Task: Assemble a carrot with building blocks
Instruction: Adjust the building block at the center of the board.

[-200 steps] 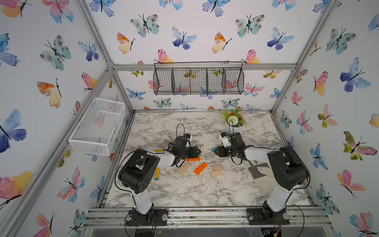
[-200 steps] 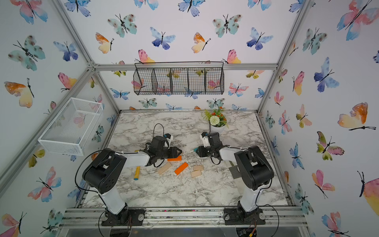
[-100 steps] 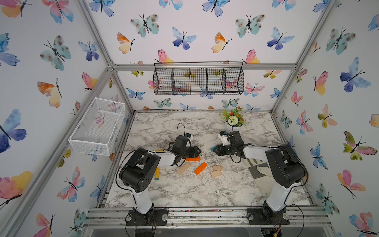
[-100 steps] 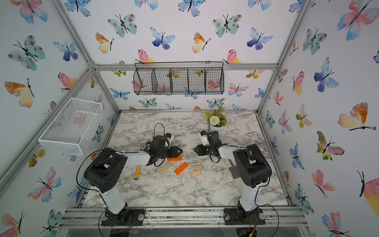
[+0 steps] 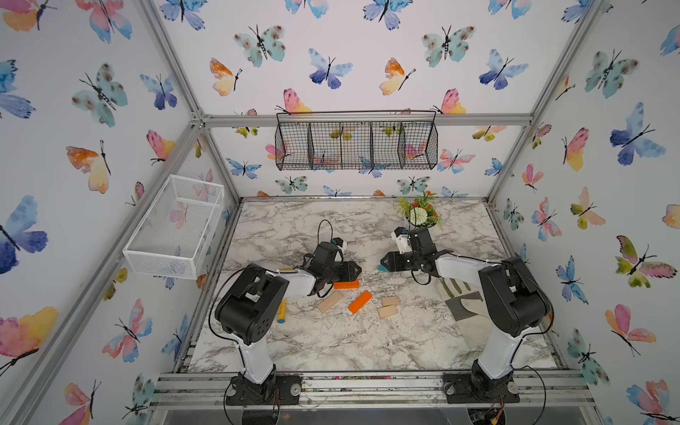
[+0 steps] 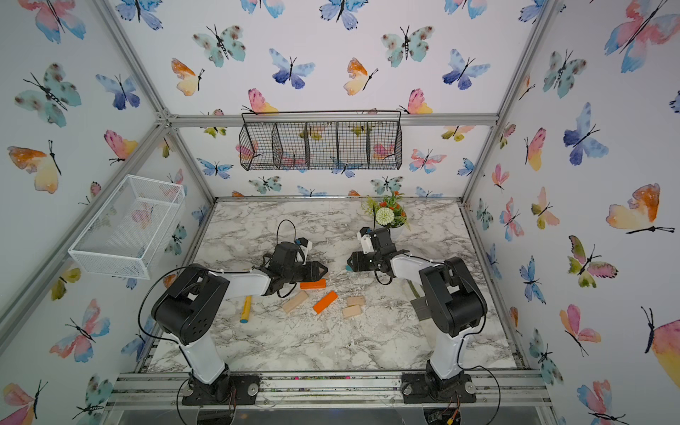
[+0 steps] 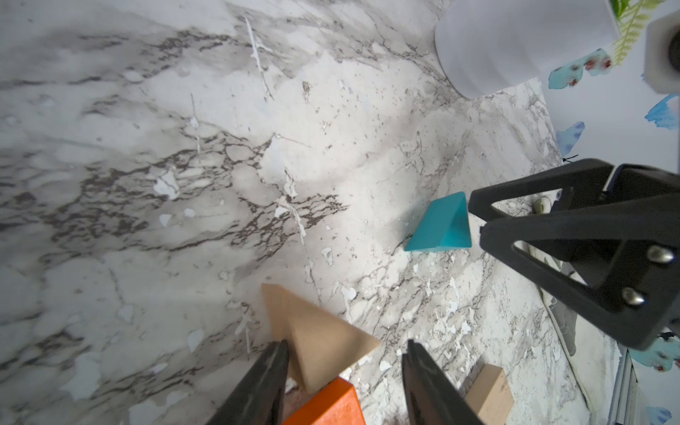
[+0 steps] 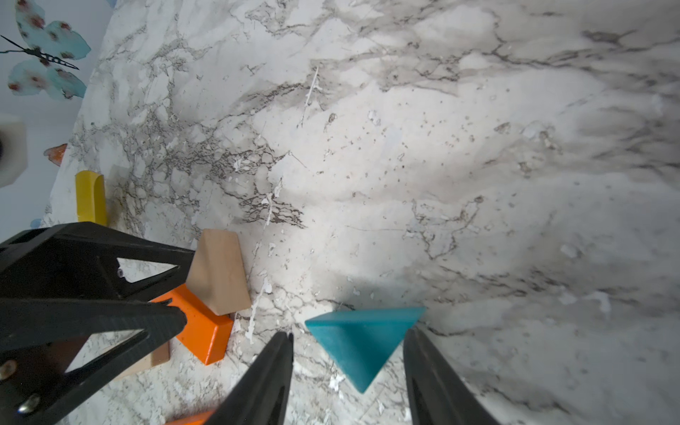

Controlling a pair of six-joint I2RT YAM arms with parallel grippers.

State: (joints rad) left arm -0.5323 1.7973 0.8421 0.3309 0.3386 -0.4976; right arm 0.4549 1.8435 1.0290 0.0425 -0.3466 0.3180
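The building blocks lie loose on the marble table; no carrot figure is in view. My left gripper [image 7: 346, 344] [image 5: 354, 271] is open around a tan triangle [image 7: 320, 342]. One finger touches it and the other stands apart. An orange bar [image 7: 325, 404] [image 5: 346, 284] lies just under them. My right gripper [image 8: 349, 333] [image 5: 383, 262] is open around a teal triangle [image 8: 360, 338] [image 7: 439, 224], which rests on the table. The two grippers face each other closely. Nearer the front lie a second orange bar [image 5: 360, 302], a tan bar [image 5: 330, 301] and two tan rectangles [image 5: 390, 301] [image 5: 387, 311].
A yellow block [image 5: 281, 315] lies by the left arm's base. A potted plant [image 5: 419, 217] stands behind the right gripper. A grey glove [image 5: 460, 301] lies under the right arm. A black wire basket [image 5: 356, 145] and a white one [image 5: 173, 224] hang on the walls.
My right gripper has opened, and the teal triangle now rests on the table between its jaws. That arm has shifted slightly toward the back. The left arm has barely moved.
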